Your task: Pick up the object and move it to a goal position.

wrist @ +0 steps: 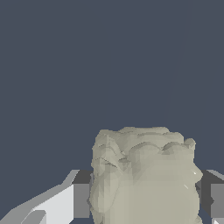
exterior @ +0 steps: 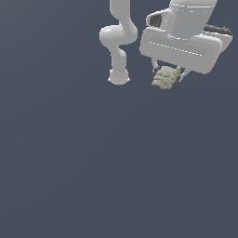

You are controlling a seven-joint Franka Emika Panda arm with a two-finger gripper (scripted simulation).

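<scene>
Lumpy tan object [exterior: 166, 78], blocky and rock-like with a bumpy matte surface, sat clamped between the smooth white gripper's [exterior: 167, 76] dark-padded fingers [wrist: 81, 197]. Both showed against the plain slate-grey surface [exterior: 93, 162], whose edges lay out of view.

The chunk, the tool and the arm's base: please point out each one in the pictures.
Chunk [wrist: 144, 175]: wrist view, middle of its bumpy front face.
Tool [exterior: 167, 76]: exterior view, midway between the fingertips, at the chunk.
Base [exterior: 118, 76]: exterior view, the round foot of the arm.
</scene>
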